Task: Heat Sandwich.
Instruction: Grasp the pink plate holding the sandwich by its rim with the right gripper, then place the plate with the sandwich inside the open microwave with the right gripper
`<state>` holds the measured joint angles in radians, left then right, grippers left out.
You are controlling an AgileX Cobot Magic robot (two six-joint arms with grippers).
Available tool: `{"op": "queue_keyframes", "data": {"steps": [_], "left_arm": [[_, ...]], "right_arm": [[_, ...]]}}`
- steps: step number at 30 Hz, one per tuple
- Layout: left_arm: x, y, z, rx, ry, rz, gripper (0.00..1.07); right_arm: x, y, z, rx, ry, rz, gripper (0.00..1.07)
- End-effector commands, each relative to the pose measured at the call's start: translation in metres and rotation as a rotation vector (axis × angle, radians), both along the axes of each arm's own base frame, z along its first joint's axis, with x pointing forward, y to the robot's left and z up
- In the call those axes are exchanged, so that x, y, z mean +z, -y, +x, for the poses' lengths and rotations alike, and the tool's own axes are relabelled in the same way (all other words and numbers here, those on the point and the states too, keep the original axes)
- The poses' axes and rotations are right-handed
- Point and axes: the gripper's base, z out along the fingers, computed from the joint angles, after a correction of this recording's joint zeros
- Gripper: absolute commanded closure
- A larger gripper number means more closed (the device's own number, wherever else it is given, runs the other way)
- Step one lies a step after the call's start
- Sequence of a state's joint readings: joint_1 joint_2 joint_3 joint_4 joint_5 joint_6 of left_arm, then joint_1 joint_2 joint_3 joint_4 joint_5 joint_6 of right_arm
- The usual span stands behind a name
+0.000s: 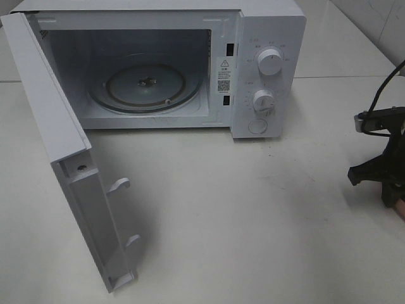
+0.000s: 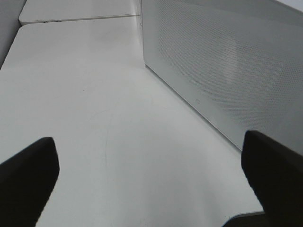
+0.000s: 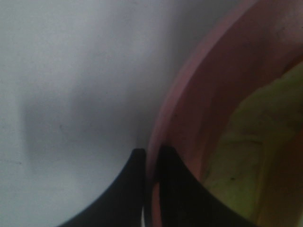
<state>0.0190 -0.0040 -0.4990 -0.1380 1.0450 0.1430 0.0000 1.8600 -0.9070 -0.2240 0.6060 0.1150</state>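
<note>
Ext. high cam: above and in front of desk (image 1: 253,215), tilted down, facing into the open microwave (image 1: 269,38) — mid range, whole oven in frame. Left wrist cam: low over desk (image 2: 94,118), looks fwd past left jaws along a perforated white panel (image 2: 222,66), close. Right wrist cam: v. close, blurred, facing down past right jaws onto pink plate (image 3: 199,94) rim and desk. Shared: desk in all 3 — right arm (image 1: 386,158) shows at ext. view's right edge.

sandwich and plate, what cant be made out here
sandwich: right wrist view, blurred yellow-green patch only, cut by the frame edge.
pink plate: exterior high view shows only a sliver beside the right pincer, rest off-frame.
dial markings: exterior high, too small.
</note>
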Motion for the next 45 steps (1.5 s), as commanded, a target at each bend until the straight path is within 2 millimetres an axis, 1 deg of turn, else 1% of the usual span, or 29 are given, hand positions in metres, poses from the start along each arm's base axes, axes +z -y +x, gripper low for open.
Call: {"op": "queue_keyframes", "data": {"steps": [1, 4, 8, 13, 17, 19, 21, 22, 25, 26, 29, 30, 31, 33, 34, 36, 38, 39, 41, 43, 44, 45], "left_arm": [[0.000, 0.000, -0.003, 0.003, 0.039, 0.002, 0.03], [0.000, 0.000, -0.003, 0.003, 0.039, 0.002, 0.03], [0.000, 0.000, -0.003, 0.003, 0.039, 0.002, 0.03], [0.000, 0.000, -0.003, 0.003, 0.039, 0.002, 0.03], [0.000, 0.000, -0.003, 0.003, 0.039, 0.002, 0.03], [0.000, 0.000, -0.003, 0.003, 0.039, 0.002, 0.03], [0.000, 0.000, -0.003, 0.003, 0.039, 0.002, 0.03], [0.000, 0.000, -0.003, 0.003, 0.039, 0.002, 0.03], [0.000, 0.000, -0.003, 0.003, 0.039, 0.002, 0.03], [0.000, 0.000, -0.003, 0.003, 0.039, 0.002, 0.03], [0.000, 0.000, -0.003, 0.003, 0.039, 0.002, 0.03], [0.000, 0.000, -0.003, 0.003, 0.039, 0.002, 0.03], [0.000, 0.000, -0.003, 0.003, 0.039, 0.002, 0.03], [0.000, 0.000, -0.003, 0.003, 0.039, 0.002, 0.03], [0.000, 0.000, -0.003, 0.003, 0.039, 0.002, 0.03], [0.000, 0.000, -0.003, 0.003, 0.039, 0.002, 0.03], [0.000, 0.000, -0.003, 0.003, 0.039, 0.002, 0.03], [0.000, 0.000, -0.003, 0.003, 0.039, 0.002, 0.03], [0.000, 0.000, -0.003, 0.003, 0.039, 0.002, 0.03], [0.000, 0.000, -0.003, 0.003, 0.039, 0.002, 0.03], [0.000, 0.000, -0.003, 0.003, 0.039, 0.002, 0.03], [0.000, 0.000, -0.003, 0.003, 0.039, 0.002, 0.03]], "right_arm": [[0.002, -0.004, -0.006, -0.020, -0.029, -0.032, 1.07], [0.005, -0.006, -0.006, -0.011, -0.029, -0.060, 1.07], [0.015, -0.013, -0.010, 0.013, -0.034, -0.132, 1.07], [0.020, -0.016, -0.012, 0.027, -0.035, -0.159, 1.07], [0.030, -0.024, -0.017, 0.056, -0.046, -0.213, 1.07], [0.032, -0.025, -0.018, 0.057, -0.044, -0.219, 1.07], [0.038, -0.031, -0.020, 0.080, -0.037, -0.237, 1.07], [0.038, -0.031, -0.020, 0.080, -0.037, -0.237, 1.07], [0.043, -0.038, -0.023, 0.100, -0.044, -0.249, 1.07], [0.046, -0.043, -0.026, 0.117, -0.043, -0.254, 1.07], [0.050, -0.048, -0.028, 0.133, -0.038, -0.259, 1.07], [0.056, -0.054, -0.031, 0.150, -0.024, -0.260, 1.07], [0.056, -0.054, -0.031, 0.150, -0.024, -0.260, 1.07], [0.062, -0.060, -0.035, 0.169, -0.017, -0.263, 1.07], [0.067, -0.066, -0.039, 0.188, -0.017, -0.270, 1.07], [0.068, -0.068, -0.041, 0.198, -0.017, -0.272, 1.07], [0.071, -0.074, -0.047, 0.226, -0.008, -0.272, 1.07], [0.072, -0.078, -0.055, 0.247, -0.003, -0.267, 1.07], [0.072, -0.080, -0.058, 0.257, -0.006, -0.267, 1.07], [0.073, -0.084, -0.068, 0.281, -0.009, -0.272, 1.07], [0.073, -0.087, -0.077, 0.312, -0.008, -0.274, 1.07], [0.074, -0.089, -0.081, 0.323, -0.002, -0.273, 1.07]]}}
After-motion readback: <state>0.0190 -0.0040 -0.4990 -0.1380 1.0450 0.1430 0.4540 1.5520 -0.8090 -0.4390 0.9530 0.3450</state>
